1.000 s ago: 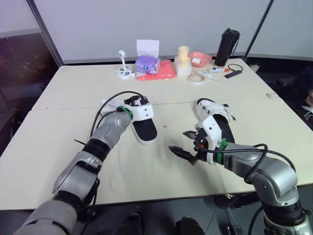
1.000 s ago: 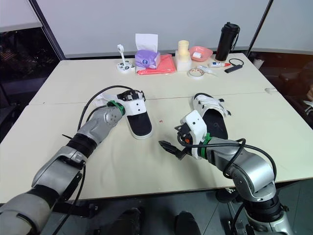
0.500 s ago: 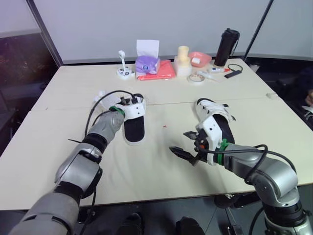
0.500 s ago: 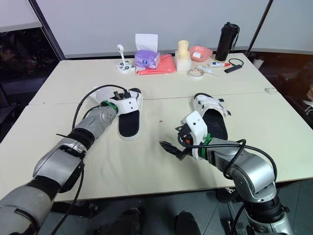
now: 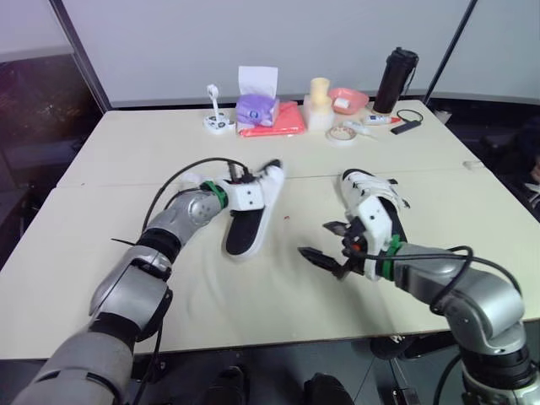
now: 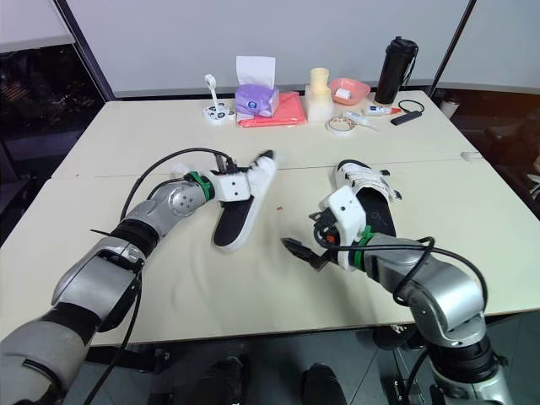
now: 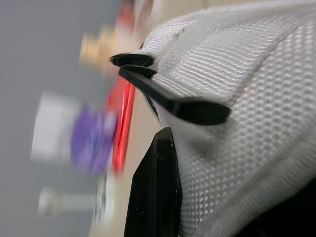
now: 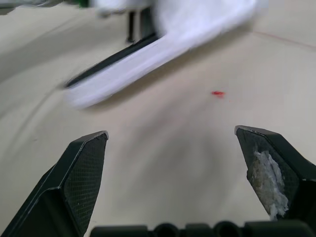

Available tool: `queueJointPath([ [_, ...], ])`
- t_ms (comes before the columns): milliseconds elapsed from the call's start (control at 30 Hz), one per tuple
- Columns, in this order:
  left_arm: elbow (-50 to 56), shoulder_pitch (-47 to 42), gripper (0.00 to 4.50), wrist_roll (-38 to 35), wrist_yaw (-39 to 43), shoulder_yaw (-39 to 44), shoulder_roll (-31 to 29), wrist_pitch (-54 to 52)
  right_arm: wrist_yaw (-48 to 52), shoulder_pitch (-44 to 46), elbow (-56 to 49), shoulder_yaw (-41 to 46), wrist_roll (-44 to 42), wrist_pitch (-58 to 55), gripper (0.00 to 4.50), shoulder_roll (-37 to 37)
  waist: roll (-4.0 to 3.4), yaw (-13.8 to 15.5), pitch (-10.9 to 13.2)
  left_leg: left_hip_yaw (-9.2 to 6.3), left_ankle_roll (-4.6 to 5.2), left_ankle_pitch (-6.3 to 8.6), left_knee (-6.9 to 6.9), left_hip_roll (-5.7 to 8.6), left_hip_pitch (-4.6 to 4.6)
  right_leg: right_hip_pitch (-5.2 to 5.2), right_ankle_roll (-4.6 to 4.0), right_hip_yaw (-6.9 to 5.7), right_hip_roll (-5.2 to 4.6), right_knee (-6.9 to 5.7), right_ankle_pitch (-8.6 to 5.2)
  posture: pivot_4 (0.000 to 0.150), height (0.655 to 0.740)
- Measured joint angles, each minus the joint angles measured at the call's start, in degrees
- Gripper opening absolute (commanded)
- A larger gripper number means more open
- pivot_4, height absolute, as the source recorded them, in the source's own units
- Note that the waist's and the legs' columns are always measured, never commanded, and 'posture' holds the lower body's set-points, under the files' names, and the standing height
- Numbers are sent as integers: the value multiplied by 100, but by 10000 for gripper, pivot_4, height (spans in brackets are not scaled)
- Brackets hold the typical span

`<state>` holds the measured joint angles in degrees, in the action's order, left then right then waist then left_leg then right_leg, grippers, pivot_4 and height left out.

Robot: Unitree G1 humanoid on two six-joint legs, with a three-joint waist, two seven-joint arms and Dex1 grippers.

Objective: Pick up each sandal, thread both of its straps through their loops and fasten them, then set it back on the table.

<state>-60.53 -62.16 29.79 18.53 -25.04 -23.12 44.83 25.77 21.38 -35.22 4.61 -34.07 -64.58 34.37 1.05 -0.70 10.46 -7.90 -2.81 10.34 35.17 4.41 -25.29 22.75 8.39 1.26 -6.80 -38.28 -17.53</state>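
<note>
The sandal, tilted over the table and clamped by its mesh strap in the closed left gripper, is best carried steadily toward the right gripper, whose fingers are spread wide, so a loose strap end can be pinched.

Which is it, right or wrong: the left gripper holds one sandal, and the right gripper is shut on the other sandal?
Wrong on one point. The right gripper is open and empty, hovering over the table near the other sandal; the right wrist view shows its fingers spread apart. The left gripper does hold one sandal.
</note>
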Motion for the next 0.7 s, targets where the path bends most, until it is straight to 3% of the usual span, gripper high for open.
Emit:
queueJointPath([
  [133, -60, -317, 451, -69, 669, -296, -40, 1677, 186, 69, 168, 341, -69, 6, 45000, 307, 0, -3, 0, 2, 1, 0, 0, 0, -3, 2, 0, 0, 0, 1, 0, 1500, 7344],
  [267, -124, -764, 451, 547, 579, -723, -155, 2823, 364, 127, 273, 637, -104, 84, 45000, 618, 0, -9, 0, 4, 2, 1, 1, 1, -2, 0, 1, 0, 0, 1, 0, 1500, 7344],
  [500, 327, -866, 451, 2613, -873, -1405, -289, 3697, 508, 135, 318, 949, -125, 132, 45000, 961, 0, -8, 0, 6, 3, 1, 3, 1, -3, -1, 3, 0, 0, -1, 0, 1500, 7344],
  [700, 526, -932, 451, 3714, -2388, -1843, -349, 3606, 496, 151, 306, 989, -210, 131, 45000, 969, 0, 2, 0, 5, 3, 1, 8, 2, -3, -4, 5, 0, 0, -2, 0, 1500, 7344],
])
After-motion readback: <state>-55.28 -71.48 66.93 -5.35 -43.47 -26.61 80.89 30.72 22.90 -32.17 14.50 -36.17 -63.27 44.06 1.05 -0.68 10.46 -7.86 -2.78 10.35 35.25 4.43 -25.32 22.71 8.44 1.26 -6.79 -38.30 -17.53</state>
